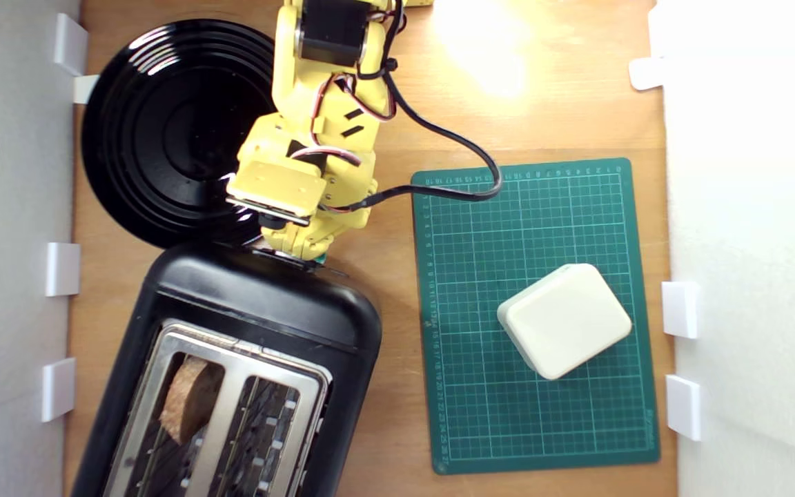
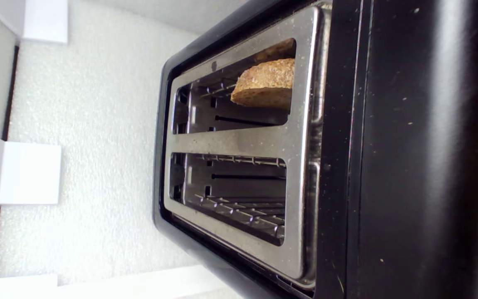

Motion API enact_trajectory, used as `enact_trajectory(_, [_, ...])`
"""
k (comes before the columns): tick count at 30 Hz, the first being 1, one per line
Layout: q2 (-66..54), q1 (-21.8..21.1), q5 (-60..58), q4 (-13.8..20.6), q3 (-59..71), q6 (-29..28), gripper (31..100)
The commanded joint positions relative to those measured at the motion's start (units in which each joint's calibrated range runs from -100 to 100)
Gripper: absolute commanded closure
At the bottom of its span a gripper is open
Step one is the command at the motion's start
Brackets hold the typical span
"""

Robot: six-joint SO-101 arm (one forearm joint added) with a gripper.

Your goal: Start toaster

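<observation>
The gripper (image 1: pixel 299 250) sits at the toaster's (image 1: pixel 259 310) lever end — its opening is hidden. Press the lever (image 1: pixel 319 260) straight down until it latches — bread (image 1: pixel 190 399) is loaded.

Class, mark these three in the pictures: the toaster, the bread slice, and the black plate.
toaster (image 1: pixel 259 304): exterior view, glossy black shell above the slots.
bread slice (image 2: pixel 266 83): wrist view, brown crust showing in one slot.
black plate (image 1: pixel 163 131): exterior view, ribbed inner surface.

Bright overhead glare washes out the tabletop (image 1: pixel 487 55); both views slightly soft
</observation>
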Motion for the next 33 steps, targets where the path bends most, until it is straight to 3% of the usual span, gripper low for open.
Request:
enact_trajectory(1, [-0.94, -1.15, -1.27, -0.95, 0.03, -0.74, 98.9])
enact_trajectory(18, [-0.52, -0.43, -8.37, -1.04, 9.75, -1.43, 98.9])
enact_trajectory(30, [8.88, -0.43, -12.4, -0.86, 10.48, -3.42, 98.9])
enact_trajectory(33, [10.22, -0.43, -17.97, -0.48, 14.11, -3.42, 98.9])
